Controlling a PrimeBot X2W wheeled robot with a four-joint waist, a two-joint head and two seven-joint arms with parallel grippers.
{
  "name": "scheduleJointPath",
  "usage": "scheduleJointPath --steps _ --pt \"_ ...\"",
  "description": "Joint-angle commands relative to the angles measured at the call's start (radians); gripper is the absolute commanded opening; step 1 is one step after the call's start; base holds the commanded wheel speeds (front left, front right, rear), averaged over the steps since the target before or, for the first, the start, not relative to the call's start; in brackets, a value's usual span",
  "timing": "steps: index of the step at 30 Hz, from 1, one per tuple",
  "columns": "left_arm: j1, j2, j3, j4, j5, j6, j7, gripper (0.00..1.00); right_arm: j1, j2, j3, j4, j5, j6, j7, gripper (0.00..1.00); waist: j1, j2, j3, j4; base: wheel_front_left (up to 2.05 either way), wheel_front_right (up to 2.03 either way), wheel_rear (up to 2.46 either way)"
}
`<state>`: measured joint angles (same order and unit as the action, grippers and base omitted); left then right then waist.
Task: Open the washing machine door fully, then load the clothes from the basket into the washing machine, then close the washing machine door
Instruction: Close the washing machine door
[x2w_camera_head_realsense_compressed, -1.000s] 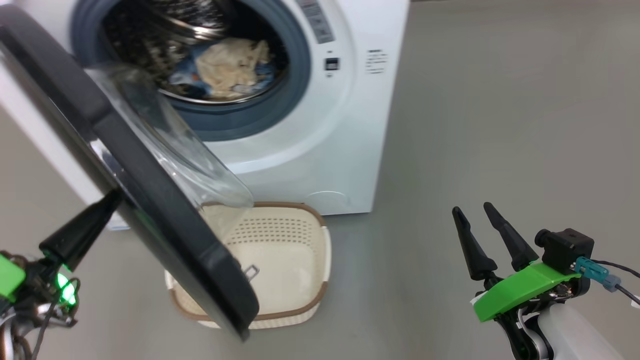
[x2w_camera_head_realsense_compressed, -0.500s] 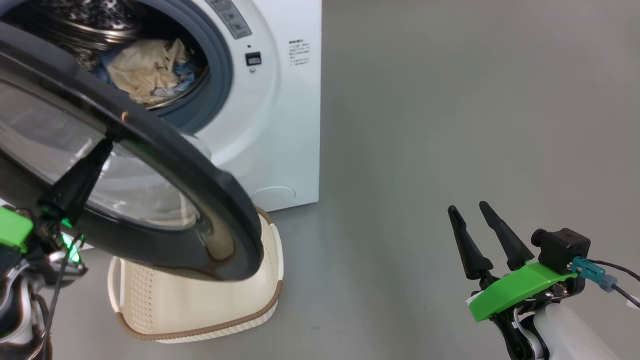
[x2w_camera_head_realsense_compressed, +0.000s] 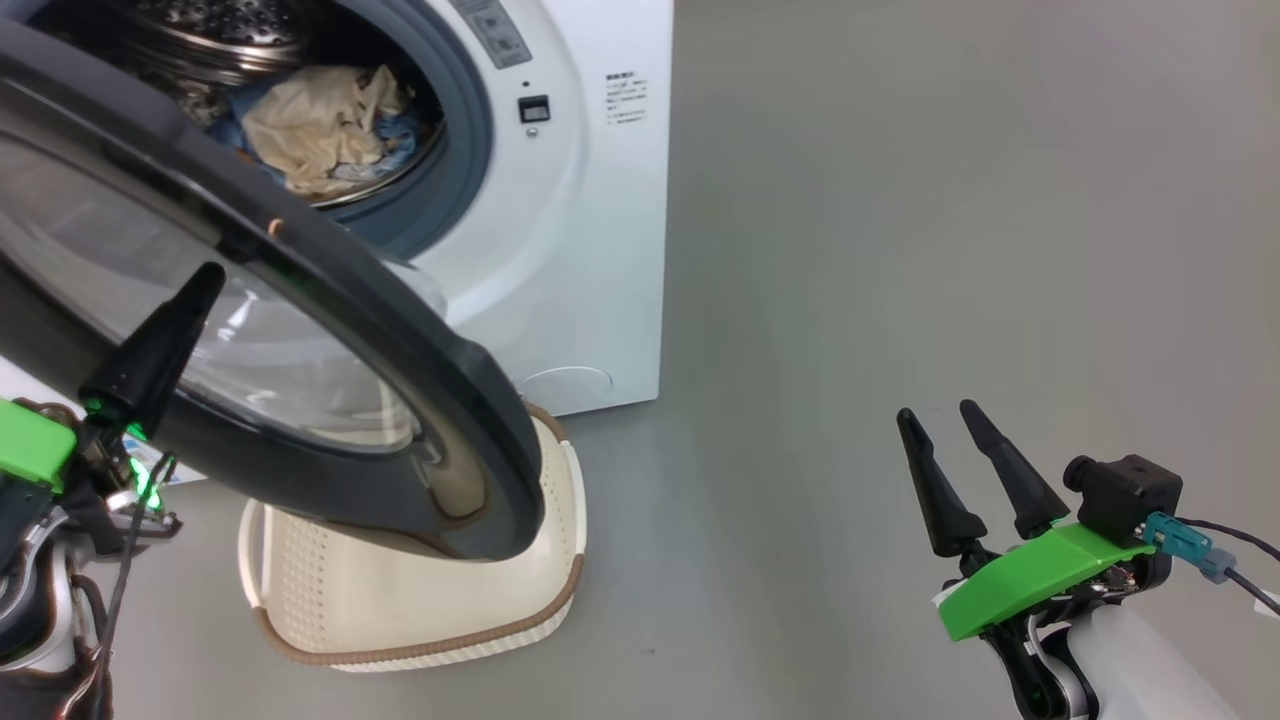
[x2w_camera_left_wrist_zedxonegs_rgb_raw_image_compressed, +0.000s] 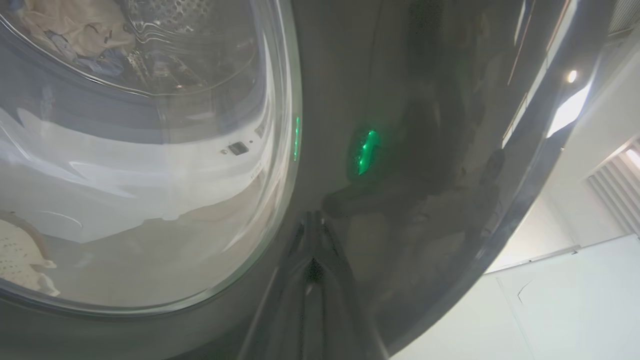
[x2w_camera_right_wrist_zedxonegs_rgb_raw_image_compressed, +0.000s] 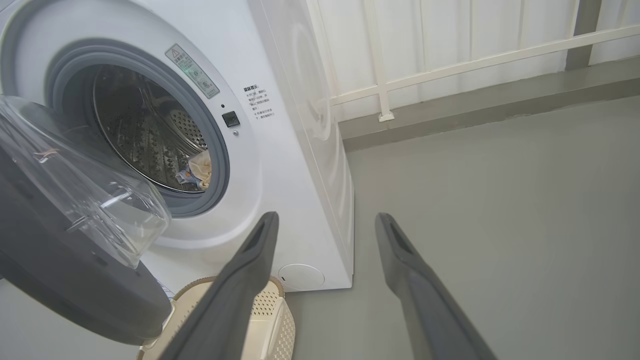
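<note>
Head view: the washing machine (x2w_camera_head_realsense_compressed: 590, 250) is at 11–12 o'clock, front toward the robot, drum uncovered. The clothes (x2w_camera_head_realsense_compressed: 320, 125), a cream + light-blue bundle, lie inside the drum, low, near its front lip. The washing machine door (x2w_camera_head_realsense_compressed: 480, 420) stands part-open at 9–10 o'clock, glass bowl facing the machine. Its black rim's free edge hangs over the basket (x2w_camera_head_realsense_compressed: 420, 610). The basket sits on the grey floor (x2w_camera_head_realsense_compressed: 900, 200) at 7 o'clock, just in front of the machine, w/ its back part hidden under the door.

Left pincer (x2w_camera_head_realsense_compressed: 203, 282) at 8 o'clock: fingers pressed together into one point, nothing btwn them, tip aimed up at the door's outer face, by the rim beside the glass. The left wrist view puts the tip right at the glossy rim. Prob. touching, but glare + reflections make contact hard to confirm.

Right pincer (x2w_camera_head_realsense_compressed: 937, 415) at 4 o'clock: well apart from machine & basket, fingers spread, holding nothing, above bare floor.
</note>
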<state>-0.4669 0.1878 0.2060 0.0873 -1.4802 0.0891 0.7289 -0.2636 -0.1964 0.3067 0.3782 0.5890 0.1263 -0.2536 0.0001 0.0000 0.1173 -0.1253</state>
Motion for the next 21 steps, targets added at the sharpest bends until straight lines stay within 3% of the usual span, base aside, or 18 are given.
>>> scheduleJointPath --steps 1,7,8,9,10,16,21 --pt "-0.029 0.044 0.028 -0.036 0.023 -0.01 -0.007 0.0 -0.014 -0.007 0.012 -0.02 -0.018 0.004 -0.008 1.0 -0.0001 0.0 -0.004 0.015 0.0 0.0 0.0" --pt "0.0 0.075 0.04 -0.068 0.077 -0.034 -0.042 0.0 -0.014 -0.012 0.013 -0.021 -0.017 0.004 -0.008 1.0 -0.0001 0.0 -0.004 0.039 0.0 0.0 0.0" --pt "0.009 0.081 0.042 -0.072 0.091 -0.044 -0.051 0.11 -0.014 -0.012 0.013 -0.022 -0.018 0.004 -0.008 1.0 -0.0001 0.0 -0.003 0.042 0.0 0.0 0.0" --pt "0.018 0.086 0.043 -0.077 0.105 -0.054 -0.062 0.44 -0.013 -0.013 0.013 -0.023 -0.018 0.004 -0.008 1.0 -0.0001 0.0 -0.002 0.046 0.0 0.0 0.0" --pt "0.028 0.092 0.042 -0.081 0.12 -0.065 -0.07 1.0 -0.013 -0.013 0.012 -0.023 -0.018 0.004 -0.008 1.0 -0.0001 0.0 -0.002 0.049 0.0 0.0 0.0" --pt "0.092 0.119 0.03 -0.089 0.246 -0.15 -0.163 1.0 -0.016 -0.016 0.014 -0.021 -0.018 0.004 -0.008 1.0 -0.0001 0.0 -0.001 0.068 0.0 0.0 0.0" --pt "0.152 0.139 -0.008 -0.09 0.419 -0.196 -0.303 1.0 -0.02 -0.02 0.014 -0.022 -0.017 0.004 -0.008 1.0 -0.0001 0.0 -0.001 0.076 0.0 0.0 0.0"
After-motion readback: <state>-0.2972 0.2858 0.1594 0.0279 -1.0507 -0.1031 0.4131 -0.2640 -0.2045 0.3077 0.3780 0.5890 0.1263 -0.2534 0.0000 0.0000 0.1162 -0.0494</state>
